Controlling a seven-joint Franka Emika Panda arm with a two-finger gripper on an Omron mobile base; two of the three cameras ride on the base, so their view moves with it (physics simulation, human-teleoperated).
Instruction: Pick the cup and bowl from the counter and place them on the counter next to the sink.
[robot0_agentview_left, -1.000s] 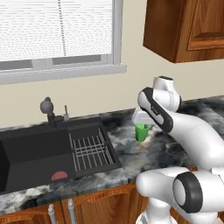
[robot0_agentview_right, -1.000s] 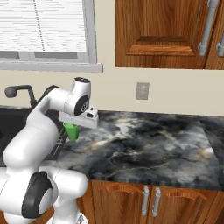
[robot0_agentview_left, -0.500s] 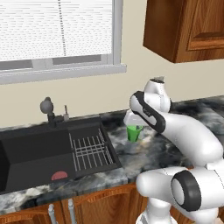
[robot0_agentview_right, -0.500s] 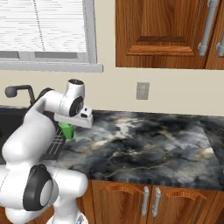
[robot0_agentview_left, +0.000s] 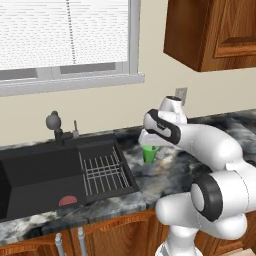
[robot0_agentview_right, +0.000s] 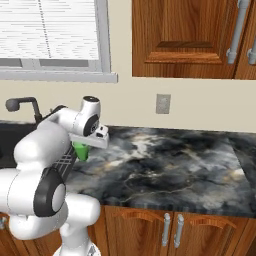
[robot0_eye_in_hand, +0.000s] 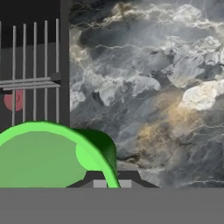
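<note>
Bench (robot0_agentview_left: 165, 182) of black veined marble runs across the simulated kitchen, its bare stretch beside the sink (robot0_agentview_left: 40, 172) serving as the drop zone for this job. The sink lies recessed at the left, with a ribbed draining rack (robot0_agentview_left: 102, 172) on its near-right side and a dark faucet (robot0_agentview_left: 54, 122) at its far edge; a small red thing (robot0_agentview_left: 67, 201) rests near its front. The white arm (robot0_agentview_left: 210, 150) reaches leftward and downward over the marble so that its load comes to rest just right of the basin rather than inside it.

From the right base view the arm (robot0_agentview_right: 45, 150) bends over the same strip of marble, with a wall outlet (robot0_agentview_right: 163, 103) on the wall behind and wooden cabinets above. The bowl named in the task is not among the things on this stretch, so by appearances it remains to be fetched.

Cup (robot0_agentview_left: 149, 154), bright green and upright, hangs under the gripper (robot0_agentview_left: 149, 146), the jaws clamped on its rim; whether its base touches the marble cannot be told. In the hand view the cup's rim (robot0_eye_in_hand: 48, 151) curves across the lower left, with the rack's bars beyond it, which suggests the placing spot is just beside the sink as the task asks.
</note>
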